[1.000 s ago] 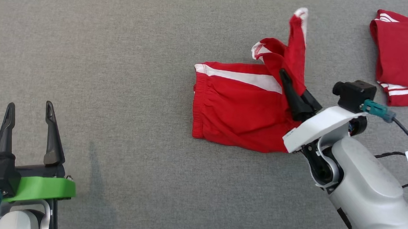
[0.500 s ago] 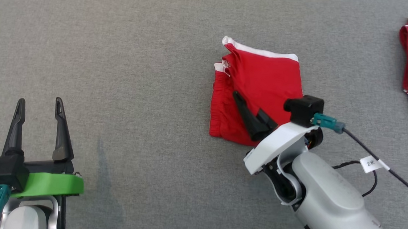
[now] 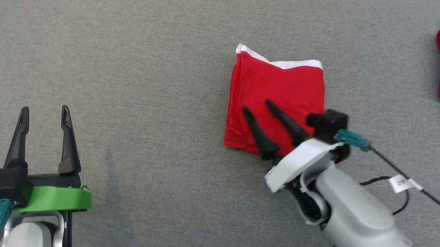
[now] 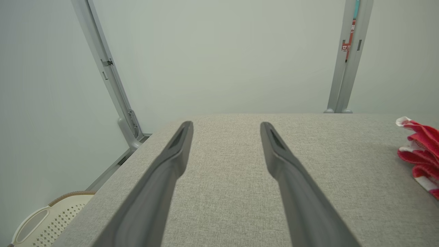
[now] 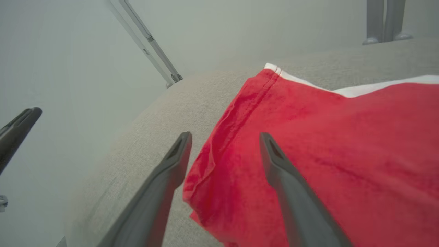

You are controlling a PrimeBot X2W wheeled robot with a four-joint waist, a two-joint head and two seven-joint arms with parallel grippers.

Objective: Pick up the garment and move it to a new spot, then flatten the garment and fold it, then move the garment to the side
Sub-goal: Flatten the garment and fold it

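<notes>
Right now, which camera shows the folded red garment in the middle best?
The head view: the whole folded garment shows, lying flat, with the open right gripper over its near edge. The right wrist view shows one corner close up. The left wrist view catches a red and white sliver at its edge, possibly the same garment.

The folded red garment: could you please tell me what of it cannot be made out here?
- Head view: near right corner of the garment, behind the right gripper.
- Right wrist view: its right part, cut off by the edge.
- Any view: layers under the top fold.
</notes>
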